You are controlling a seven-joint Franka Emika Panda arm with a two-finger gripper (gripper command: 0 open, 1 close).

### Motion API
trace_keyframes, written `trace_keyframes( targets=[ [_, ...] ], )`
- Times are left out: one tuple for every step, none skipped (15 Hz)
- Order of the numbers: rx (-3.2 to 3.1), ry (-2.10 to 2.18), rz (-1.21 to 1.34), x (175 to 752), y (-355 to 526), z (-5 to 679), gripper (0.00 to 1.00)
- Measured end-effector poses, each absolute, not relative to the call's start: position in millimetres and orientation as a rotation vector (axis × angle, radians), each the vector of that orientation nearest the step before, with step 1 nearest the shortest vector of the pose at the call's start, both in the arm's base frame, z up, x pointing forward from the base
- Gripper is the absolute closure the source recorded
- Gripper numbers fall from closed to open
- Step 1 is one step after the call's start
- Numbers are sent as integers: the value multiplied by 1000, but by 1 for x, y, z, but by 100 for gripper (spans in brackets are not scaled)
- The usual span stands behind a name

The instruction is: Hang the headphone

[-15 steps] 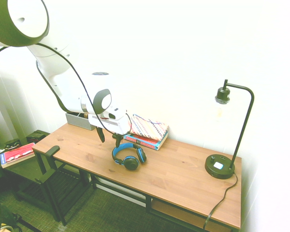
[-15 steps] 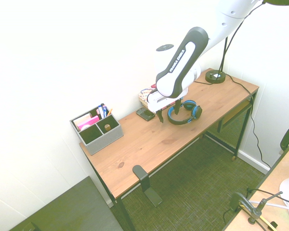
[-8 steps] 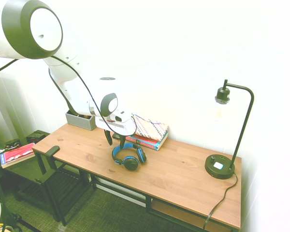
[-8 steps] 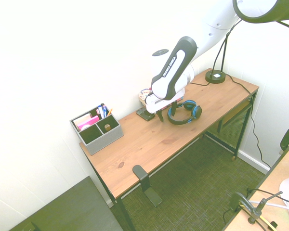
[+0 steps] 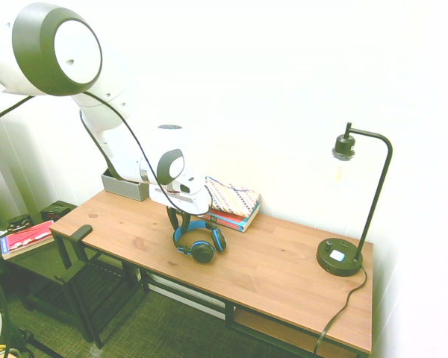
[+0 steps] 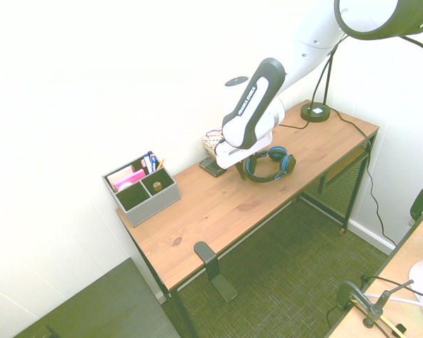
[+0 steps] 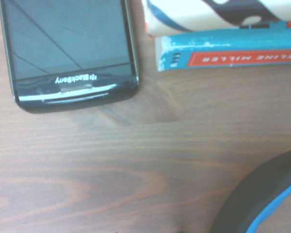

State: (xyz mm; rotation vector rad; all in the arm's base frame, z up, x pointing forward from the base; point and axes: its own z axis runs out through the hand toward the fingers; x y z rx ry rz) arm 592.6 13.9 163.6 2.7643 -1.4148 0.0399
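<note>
The headphone [image 5: 201, 240], with a bright blue headband and black ear cups, lies flat on the wooden desk [image 5: 284, 276] in front of a stack of books [image 5: 228, 203]. From the other side the headphone [image 6: 271, 165] shows at the desk's middle. My gripper [image 5: 178, 221] is down at the top of the headband's arch, its two dark fingers standing a little apart on either side of the band, still open. In the second exterior view the gripper [image 6: 240, 172] sits at the headphone's left end. The wrist view shows a curve of the black-and-blue headband [image 7: 262, 199] over the wood.
A black phone [image 7: 68, 48] lies by the books [image 7: 223, 43], just behind the gripper. A grey organiser [image 6: 142, 189] stands at one end of the desk and a black lamp [image 5: 355, 201] at the other. A black bracket [image 6: 206, 255] hangs down from the desk's front edge.
The arm has come down and toward the headphone. The fingers have narrowed from wide open and now straddle the headband. The headphone has not moved.
</note>
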Motion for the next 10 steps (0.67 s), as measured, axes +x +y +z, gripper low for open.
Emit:
trace_keyframes(
  targets=[
    [2764,-1419,37,592,13,163,100],
    [2764,-1423,34,592,13,163,100],
    [2766,-1427,31,592,13,163,100],
    [2767,-1430,29,592,12,164,100],
    [2765,-1444,23,590,11,165,100],
    [2765,-1470,11,590,11,171,100],
    [2768,-1498,-5,590,9,183,100],
    [2769,-1513,-16,589,8,200,100],
    [2766,-1516,-35,584,8,219,100],
    [2763,-1514,-59,577,9,241,100]
  ],
)
